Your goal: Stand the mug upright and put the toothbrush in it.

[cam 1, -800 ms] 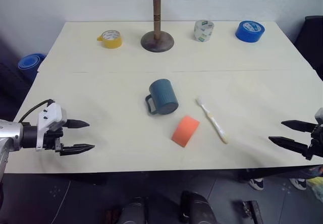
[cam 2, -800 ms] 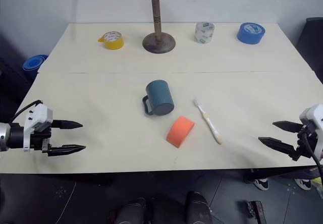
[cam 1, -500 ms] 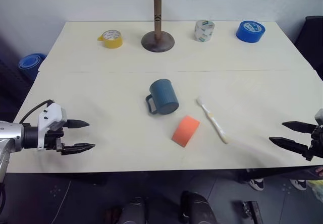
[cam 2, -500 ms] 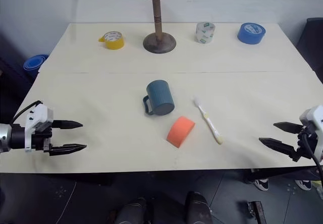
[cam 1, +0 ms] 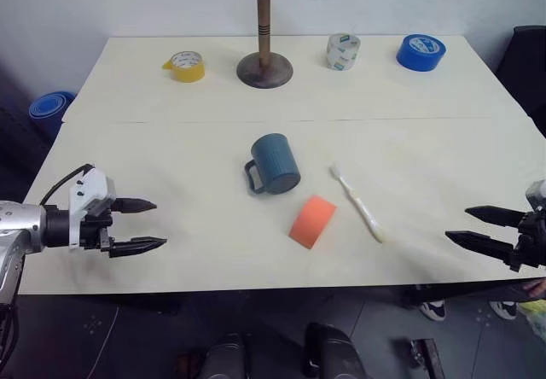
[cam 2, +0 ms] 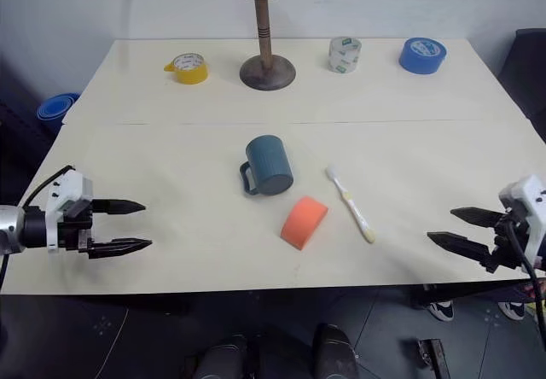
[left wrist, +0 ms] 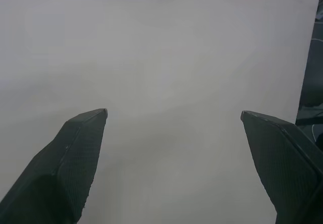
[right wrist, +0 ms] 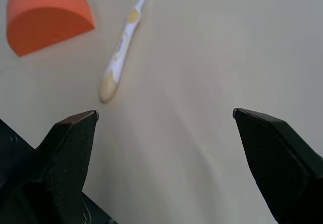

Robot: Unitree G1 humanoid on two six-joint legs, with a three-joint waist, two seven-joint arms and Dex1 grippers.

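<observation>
In the eye views, the left gripper [cam 1: 147,224] and right gripper [cam 2: 445,228] hung wide open and empty above the table [cam 1: 153,140] edges, the mug [cam 1: 275,164] lay mid-table beside the toothbrush [cam 1: 357,202]; the right wrist view showed spread fingers [right wrist: 70,148] short of the toothbrush.

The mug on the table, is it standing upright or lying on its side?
Not upright. The mug lies on the table with its closed flat base facing the camera, its handle toward the left gripper.
</observation>
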